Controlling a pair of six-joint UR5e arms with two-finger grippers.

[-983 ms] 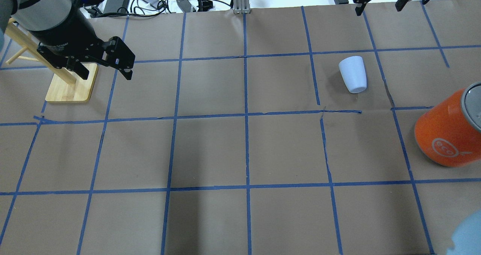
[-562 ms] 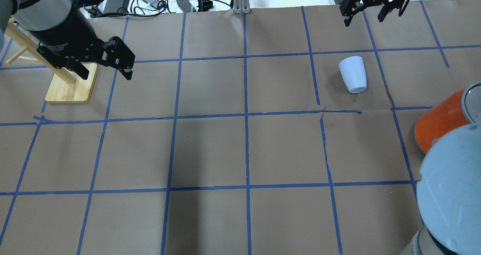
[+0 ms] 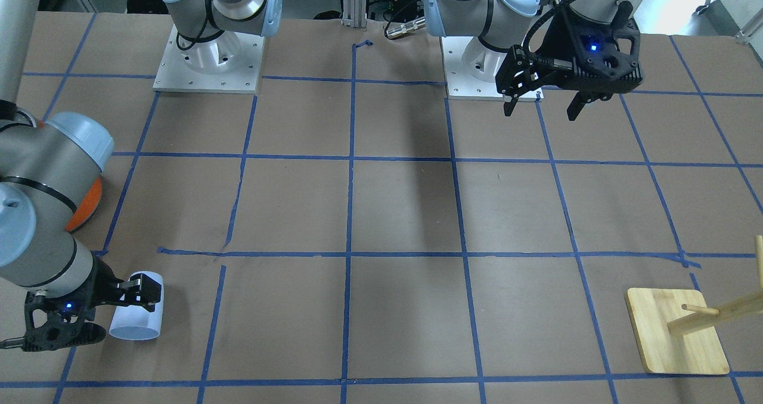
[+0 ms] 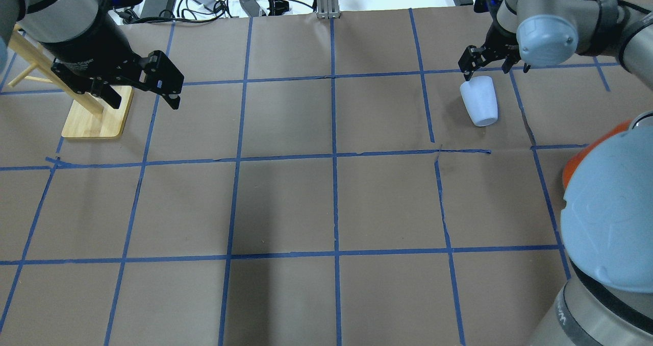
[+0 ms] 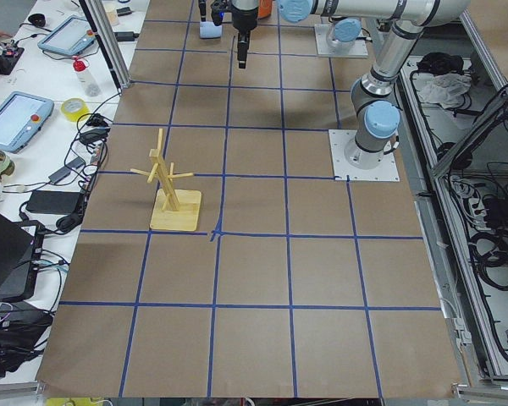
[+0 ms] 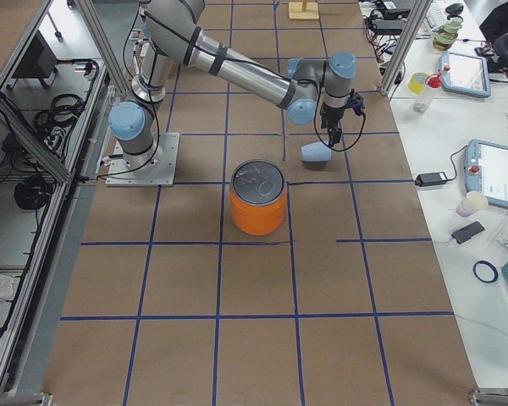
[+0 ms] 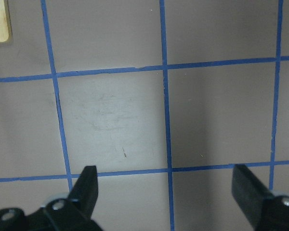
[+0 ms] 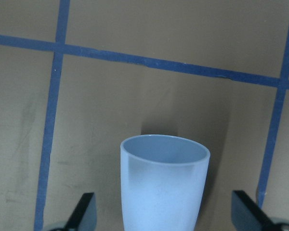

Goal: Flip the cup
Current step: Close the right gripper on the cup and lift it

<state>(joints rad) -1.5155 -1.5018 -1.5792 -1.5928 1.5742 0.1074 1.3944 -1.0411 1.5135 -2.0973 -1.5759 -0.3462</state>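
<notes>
Brown paper ruled into squares by blue tape covered the surface (image 4: 285, 203). On it we saw the small pale blue-white plastic cup (image 4: 479, 103) lying on its side, directly under the right claw (image 4: 488, 70). Its mouth pointed away from the robot and its rounded, narrower base pointed back toward it.

We found the right claw spread wide and gripping nothing. In the right wrist view its two black fingers (image 8: 82, 214) stood one on either side of the cup, each with a clear strip of paper between it and the cup's wall. That view also showed the rim and the blue-tinted inside. The claw hung a little way above the cup.

Nearer the robot than the right claw, further out to the right and well apart from it, the large orange can with a silver top (image 6: 258, 207) stood upright.

The left claw (image 4: 144, 100) hung in the air over the other half of the surface, well apart from the cup. It too was spread wide and empty, with only taped paper between its fingers in the left wrist view. The pale wooden peg stand (image 3: 676, 329) stood on its outer side. A corner of the stand's base showed at the edge of that wrist view.
</notes>
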